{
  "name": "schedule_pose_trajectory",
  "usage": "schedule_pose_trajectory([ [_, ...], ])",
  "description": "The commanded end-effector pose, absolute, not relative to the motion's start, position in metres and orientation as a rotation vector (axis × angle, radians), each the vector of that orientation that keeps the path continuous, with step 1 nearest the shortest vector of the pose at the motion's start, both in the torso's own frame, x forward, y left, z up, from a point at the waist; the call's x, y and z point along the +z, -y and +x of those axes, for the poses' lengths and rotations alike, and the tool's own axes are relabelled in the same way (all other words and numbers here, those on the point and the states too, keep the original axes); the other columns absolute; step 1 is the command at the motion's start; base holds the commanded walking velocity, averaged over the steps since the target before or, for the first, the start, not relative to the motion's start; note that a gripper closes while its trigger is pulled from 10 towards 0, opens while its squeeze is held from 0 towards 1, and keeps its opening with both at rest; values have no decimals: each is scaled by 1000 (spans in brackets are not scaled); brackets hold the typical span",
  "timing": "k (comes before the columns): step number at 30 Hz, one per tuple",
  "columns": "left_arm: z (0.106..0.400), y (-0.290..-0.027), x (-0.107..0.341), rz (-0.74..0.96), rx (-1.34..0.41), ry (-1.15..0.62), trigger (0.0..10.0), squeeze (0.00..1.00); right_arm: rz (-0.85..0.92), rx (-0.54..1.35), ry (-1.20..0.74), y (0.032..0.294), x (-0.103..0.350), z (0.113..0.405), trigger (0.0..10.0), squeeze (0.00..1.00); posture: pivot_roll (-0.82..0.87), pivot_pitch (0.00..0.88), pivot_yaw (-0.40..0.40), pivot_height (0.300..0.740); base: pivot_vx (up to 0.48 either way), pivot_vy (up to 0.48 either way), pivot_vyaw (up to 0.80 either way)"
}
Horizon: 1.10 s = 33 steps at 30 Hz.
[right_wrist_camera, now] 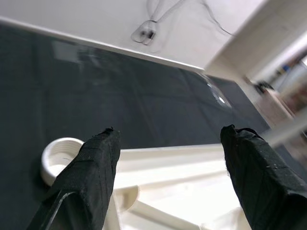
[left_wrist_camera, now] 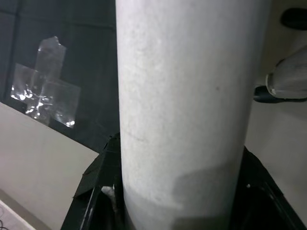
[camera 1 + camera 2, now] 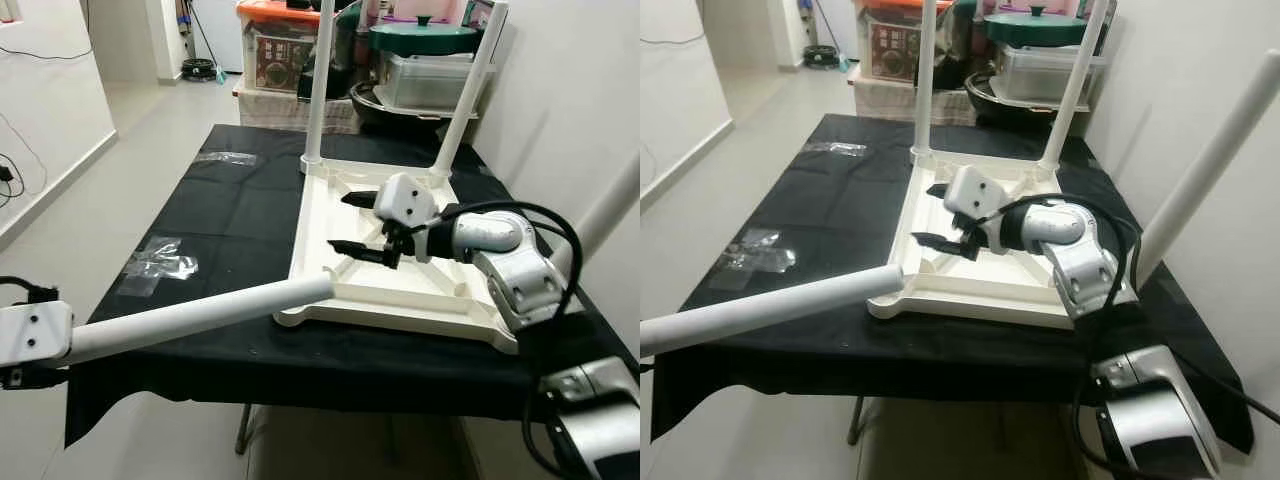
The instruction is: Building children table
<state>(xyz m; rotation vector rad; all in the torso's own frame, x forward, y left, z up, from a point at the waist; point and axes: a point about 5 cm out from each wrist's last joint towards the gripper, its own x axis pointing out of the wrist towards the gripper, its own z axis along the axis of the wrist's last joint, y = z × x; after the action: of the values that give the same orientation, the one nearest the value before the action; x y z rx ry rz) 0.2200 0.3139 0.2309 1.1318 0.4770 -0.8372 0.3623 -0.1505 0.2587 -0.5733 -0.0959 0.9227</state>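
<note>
A white children's tabletop [image 3: 420,290] lies upside down on a black-covered table [image 3: 230,220]. Two white legs [image 3: 318,90] [image 3: 465,100] stand upright in its far corners. A third leg [image 3: 1210,170] slants up from the near right corner. My left gripper [image 3: 62,342] is shut on a fourth leg [image 3: 200,315], which lies nearly level. That leg's far end is in the air, clear of the tabletop's near left corner [image 3: 330,288]. In the left wrist view the leg [image 2: 187,96] sits between the black fingers [image 2: 98,191]. My right gripper [image 3: 352,224] hovers open over the tabletop's underside, holding nothing. A round socket [image 1: 60,155] shows beside its fingers [image 1: 86,182].
Clear plastic wrappers [image 3: 160,262] [image 3: 225,157] lie on the black cloth. Storage boxes [image 3: 280,50] and a green-lidded pot [image 3: 425,38] stand behind the table. A wall [image 3: 570,90] runs close on the right. Tiled floor [image 3: 130,150] lies to the left.
</note>
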Motion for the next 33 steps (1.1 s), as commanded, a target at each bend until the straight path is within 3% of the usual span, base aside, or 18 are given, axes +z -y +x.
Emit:
schedule_pose_trajectory([
  [1,219,-311,232,1108,-794,-401,10000,0,-403,906,54,157,254,366,10000,0,79,0,-70,740,0,0,0],
  [4,221,-309,234,1082,-747,-343,10000,0,-272,923,16,158,244,365,10000,0,82,0,-69,740,0,0,0],
  [5,222,-307,236,1042,-683,-272,10000,0,-113,933,-30,159,230,362,10000,0,81,0,-70,740,0,0,0],
  [8,225,-305,239,955,-563,-152,10000,0,140,954,-93,158,203,355,10000,0,82,0,-76,740,0,0,0],
  [11,226,-304,240,900,-493,-95,10000,0,222,980,-109,152,187,346,10000,0,88,0,-80,740,0,0,0],
  [12,227,-302,240,844,-443,-45,10000,0,304,1008,-114,141,173,337,10000,0,90,0,-79,740,0,0,0],
  [14,227,-302,240,844,-443,-45,10000,0,304,1008,-114,141,173,337,10000,0,90,0,-79,740,0,0,0],
  [15,232,-289,232,743,-411,16,10000,0,430,1106,-81,105,167,317,10000,0,85,0,-80,740,0,0,0],
  [20,242,-272,224,674,-424,55,10000,0,557,1184,-22,76,179,309,10000,0,86,0,-79,740,0,0,0],
  [27,258,-260,221,600,-413,99,10000,0,663,1190,41,57,194,309,10000,0,84,0,-78,740,0,0,0],
  [33,277,-207,210,454,-494,166,10000,0,627,1111,87,39,206,311,10000,0,73,0,-79,740,0,0,0],
])
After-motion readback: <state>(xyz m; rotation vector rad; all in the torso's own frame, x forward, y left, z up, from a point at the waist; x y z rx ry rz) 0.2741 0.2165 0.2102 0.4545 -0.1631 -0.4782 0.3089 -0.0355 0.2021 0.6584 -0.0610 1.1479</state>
